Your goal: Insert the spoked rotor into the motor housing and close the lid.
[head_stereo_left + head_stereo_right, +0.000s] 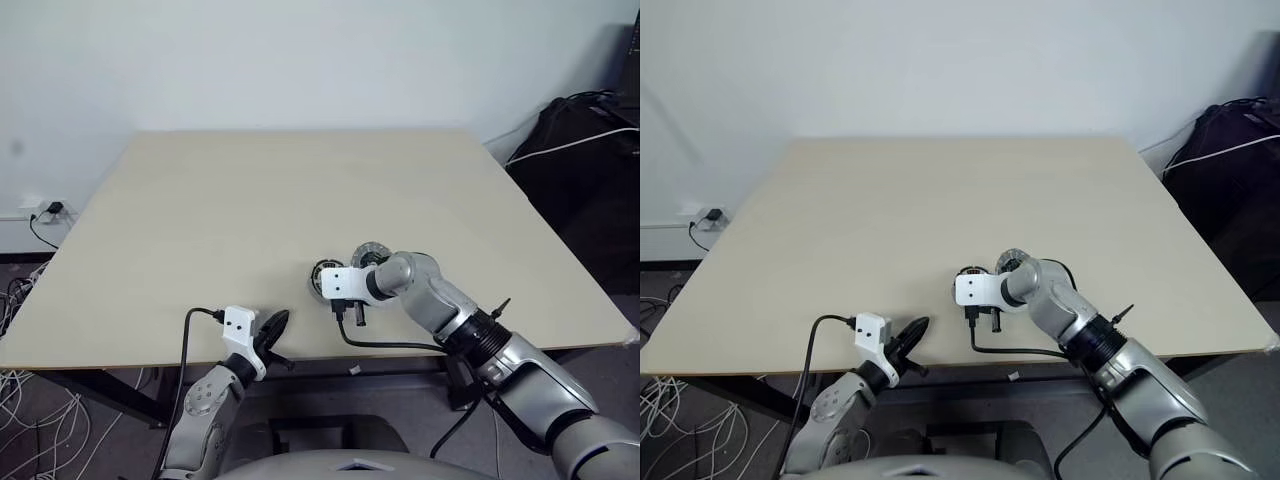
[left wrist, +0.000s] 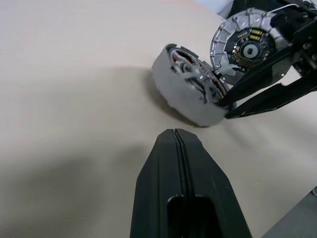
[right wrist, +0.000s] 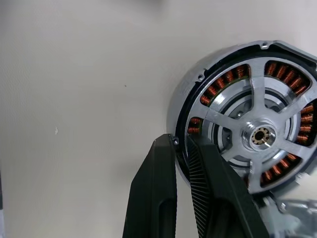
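The spoked rotor [image 3: 257,136] is seated inside the motor housing [image 3: 184,106] on the table [image 1: 250,210], and the housing's rim is pinched by the right gripper [image 3: 181,148]. The lid [image 2: 246,43] is seen leaning just beside the housing. The left gripper [image 2: 177,144] is held fully closed and empty, near the table's front edge.

no readable text, labels, brands or numbers on anything.

head cams look down over table [image 1: 250,200] – wrist cams sit close, both sharing the motor housing [image 3: 247,134].
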### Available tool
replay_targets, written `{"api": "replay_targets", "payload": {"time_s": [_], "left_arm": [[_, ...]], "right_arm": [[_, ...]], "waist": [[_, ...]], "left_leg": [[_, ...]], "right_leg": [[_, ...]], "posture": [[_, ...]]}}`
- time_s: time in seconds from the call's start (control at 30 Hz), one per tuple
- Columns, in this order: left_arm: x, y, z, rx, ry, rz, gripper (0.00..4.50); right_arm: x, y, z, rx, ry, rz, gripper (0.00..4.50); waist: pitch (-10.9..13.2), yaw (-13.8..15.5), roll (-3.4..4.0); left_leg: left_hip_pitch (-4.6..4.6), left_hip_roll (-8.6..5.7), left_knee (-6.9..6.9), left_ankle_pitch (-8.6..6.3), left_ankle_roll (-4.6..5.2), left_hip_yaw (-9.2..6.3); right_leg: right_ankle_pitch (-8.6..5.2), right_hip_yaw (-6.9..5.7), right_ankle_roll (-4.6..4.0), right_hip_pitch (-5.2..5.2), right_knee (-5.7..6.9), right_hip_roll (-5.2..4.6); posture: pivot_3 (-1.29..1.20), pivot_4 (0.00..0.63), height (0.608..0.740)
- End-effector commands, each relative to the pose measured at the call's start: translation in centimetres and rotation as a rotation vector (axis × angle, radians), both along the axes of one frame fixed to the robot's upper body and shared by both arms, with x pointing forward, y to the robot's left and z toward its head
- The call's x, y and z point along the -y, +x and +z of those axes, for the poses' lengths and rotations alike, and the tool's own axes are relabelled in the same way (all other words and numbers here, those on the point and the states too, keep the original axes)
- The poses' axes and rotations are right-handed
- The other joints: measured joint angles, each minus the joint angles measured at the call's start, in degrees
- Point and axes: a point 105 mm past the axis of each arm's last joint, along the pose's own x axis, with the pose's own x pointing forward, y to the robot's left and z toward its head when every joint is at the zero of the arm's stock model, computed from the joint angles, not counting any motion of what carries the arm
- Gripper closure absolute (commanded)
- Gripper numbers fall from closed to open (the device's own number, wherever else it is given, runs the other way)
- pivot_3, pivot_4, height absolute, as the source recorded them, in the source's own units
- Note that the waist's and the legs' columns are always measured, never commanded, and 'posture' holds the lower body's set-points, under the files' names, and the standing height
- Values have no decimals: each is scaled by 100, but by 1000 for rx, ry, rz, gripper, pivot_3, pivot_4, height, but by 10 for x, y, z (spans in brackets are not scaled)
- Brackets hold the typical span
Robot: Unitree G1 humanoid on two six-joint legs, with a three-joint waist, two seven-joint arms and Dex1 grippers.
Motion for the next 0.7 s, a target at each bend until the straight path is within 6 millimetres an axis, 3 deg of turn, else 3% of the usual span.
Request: {"api": "replay_targets", "payload": {"time_s": [0.03, 0.47, 0.7], "left_arm": [[2, 4, 10, 41, -20, -5, 4500], [5, 5, 11, 38, -26, -15, 4500], [5, 5, 11, 37, -25, -20, 4500]], "right_arm": [[-1, 5, 28, 64, 48, -9, 4377], [2, -33, 44, -94, 84, 0, 4377], [-8, -29, 35, -131, 141, -91, 4377]], "waist": [[0, 3, 0], [0, 37, -1], [0, 36, -2]], "left_leg": [[-1, 0, 0, 0, 0, 0], [-2, 0, 0, -1, 1, -3], [-2, 0, 0, -1, 1, -3]], "right_leg": [[0, 0, 0, -1, 0, 0], [-2, -2, -2, -3, -1, 0], [-2, -2, -3, -3, -2, -1]], "posture": [[0, 0, 740], [0, 0, 740], [0, 0, 740]]}}
